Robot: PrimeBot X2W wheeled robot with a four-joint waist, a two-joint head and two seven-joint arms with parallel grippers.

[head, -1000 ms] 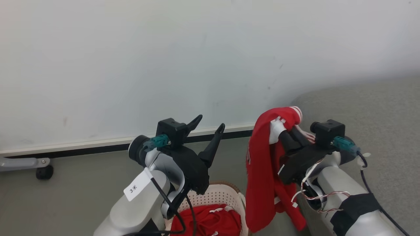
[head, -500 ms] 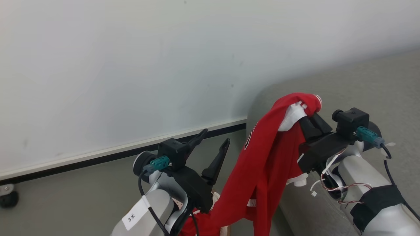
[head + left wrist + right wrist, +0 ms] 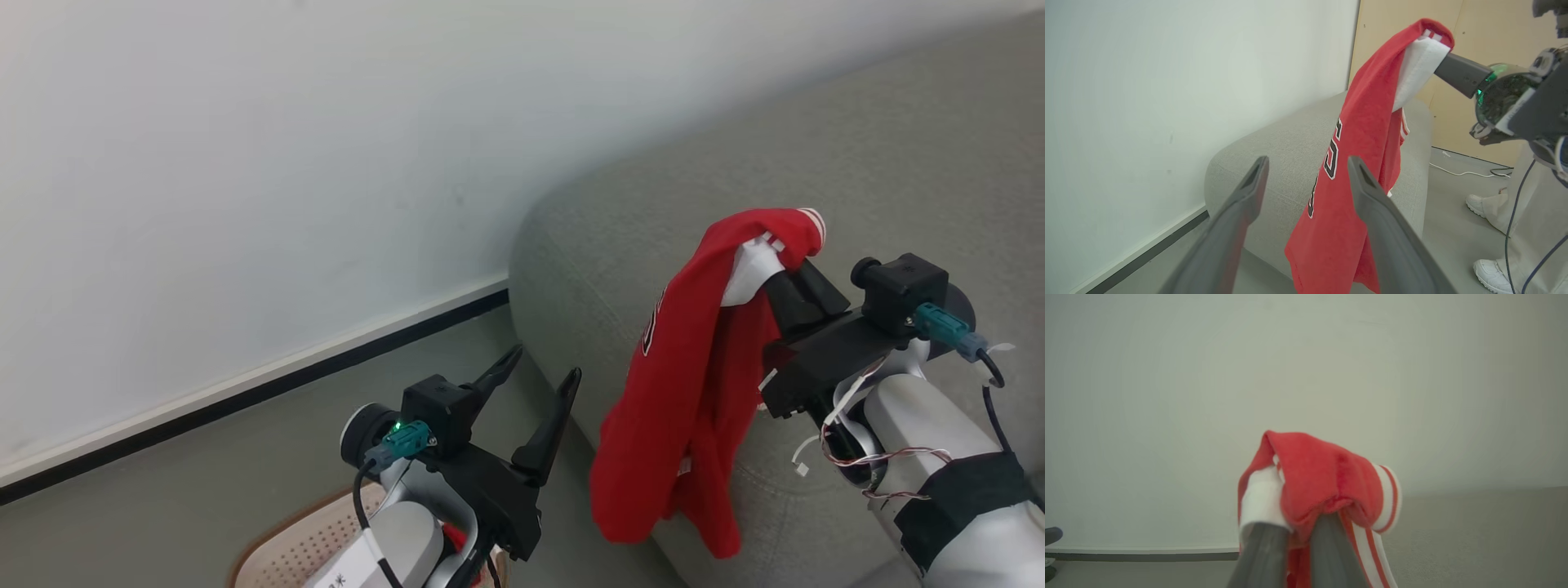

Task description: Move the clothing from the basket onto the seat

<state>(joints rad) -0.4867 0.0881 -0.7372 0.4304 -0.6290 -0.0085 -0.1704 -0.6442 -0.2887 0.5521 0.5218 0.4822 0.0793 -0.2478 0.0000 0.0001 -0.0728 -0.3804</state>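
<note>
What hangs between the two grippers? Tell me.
The red garment, clamped in the right gripper, hangs between it and the open left gripper, as the head view shows.

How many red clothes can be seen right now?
2. One garment hangs from the right gripper by the seat; a red scrap shows in the basket, behind the left arm. More may be hidden.
</note>
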